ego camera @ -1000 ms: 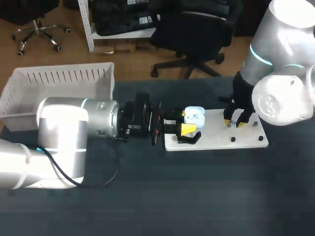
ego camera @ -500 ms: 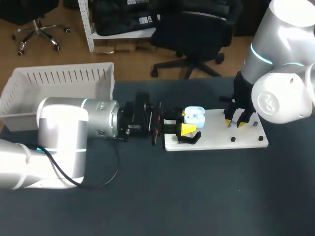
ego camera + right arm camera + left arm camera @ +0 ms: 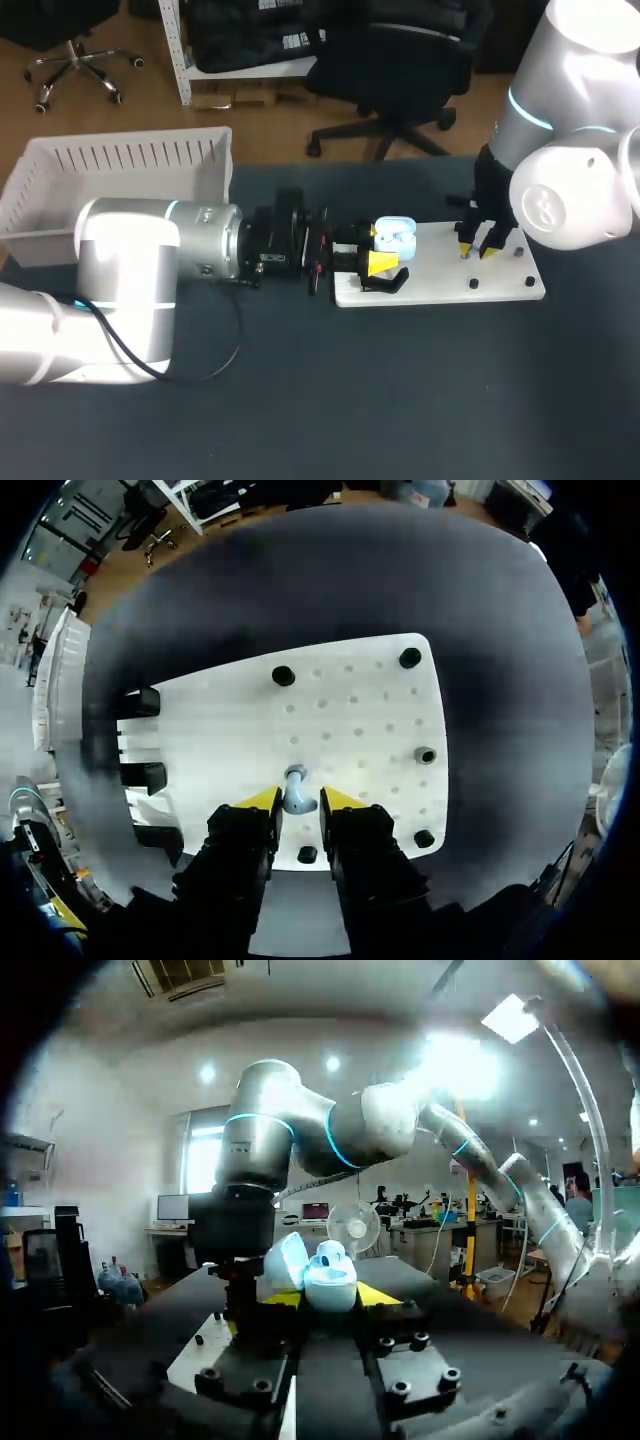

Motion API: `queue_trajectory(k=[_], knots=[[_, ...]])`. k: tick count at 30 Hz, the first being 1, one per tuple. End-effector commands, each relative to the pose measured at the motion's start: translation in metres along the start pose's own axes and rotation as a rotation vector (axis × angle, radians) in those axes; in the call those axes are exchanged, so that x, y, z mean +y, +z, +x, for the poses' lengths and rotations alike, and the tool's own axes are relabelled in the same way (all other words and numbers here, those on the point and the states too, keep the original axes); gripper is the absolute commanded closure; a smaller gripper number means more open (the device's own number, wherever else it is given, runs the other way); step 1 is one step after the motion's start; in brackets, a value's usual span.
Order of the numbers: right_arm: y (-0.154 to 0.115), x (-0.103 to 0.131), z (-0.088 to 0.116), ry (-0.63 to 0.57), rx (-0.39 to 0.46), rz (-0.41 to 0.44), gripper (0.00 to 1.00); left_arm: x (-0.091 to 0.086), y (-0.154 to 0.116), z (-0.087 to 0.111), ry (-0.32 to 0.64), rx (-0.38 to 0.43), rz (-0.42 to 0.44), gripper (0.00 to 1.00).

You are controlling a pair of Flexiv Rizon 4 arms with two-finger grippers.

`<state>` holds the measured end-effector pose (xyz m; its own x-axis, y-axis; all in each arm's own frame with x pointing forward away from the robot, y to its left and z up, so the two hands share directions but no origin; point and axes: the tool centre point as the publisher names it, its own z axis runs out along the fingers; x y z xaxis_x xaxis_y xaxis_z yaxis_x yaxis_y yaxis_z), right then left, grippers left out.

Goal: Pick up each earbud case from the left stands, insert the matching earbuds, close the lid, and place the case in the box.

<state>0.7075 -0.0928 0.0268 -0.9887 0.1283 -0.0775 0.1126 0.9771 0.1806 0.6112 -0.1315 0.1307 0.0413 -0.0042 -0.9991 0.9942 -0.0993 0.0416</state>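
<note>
The white box sits on the dark bench, well to the left of the white board. At the board's left edge, the left tool holds the light-blue earbud case between its yellow tips, lid up and open. In the left wrist view the case rests just above that tool. Over the board's right part, the right tool stands narrow, its tips on both sides of a small earbud but not yet pressing on it, upright on the board.
</note>
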Motion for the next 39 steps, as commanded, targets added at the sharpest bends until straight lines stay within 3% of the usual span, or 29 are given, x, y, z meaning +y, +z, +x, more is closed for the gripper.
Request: queue_trajectory(k=[1, 6, 11, 23, 32, 39], knots=[[0.0, 0.001, -0.001, 0.001, 0.005, 0.004, 0.78, 0.001, 0.0, 0.0, -0.001, 0.002, 0.002, 1.0], [0.001, 0.002, 0.0, -0.001, 0.006, 0.007, 0.84, 0.001, 0.0, 0.0, -0.001, 0.002, 0.002, 1.0], [-0.001, 0.002, 0.002, 0.002, 0.007, 0.005, 1.0, 0.001, 0.0, 0.0, -0.001, 0.002, 0.002, 1.0], [-0.015, -0.001, 0.005, 0.031, 0.005, -0.006, 1.0, 0.001, 0.0, 0.0, -0.001, 0.002, 0.002, 1.0], [-0.05, -0.004, 0.01, 0.089, -0.014, -0.032, 1.0, 0.001, 0.0, 0.0, -0.001, 0.002, 0.002, 1.0], [-0.1, -0.006, 0.016, 0.156, -0.06, -0.023, 1.0, 0.001, 0.0, 0.0, -0.001, 0.002, 0.002, 1.0]])
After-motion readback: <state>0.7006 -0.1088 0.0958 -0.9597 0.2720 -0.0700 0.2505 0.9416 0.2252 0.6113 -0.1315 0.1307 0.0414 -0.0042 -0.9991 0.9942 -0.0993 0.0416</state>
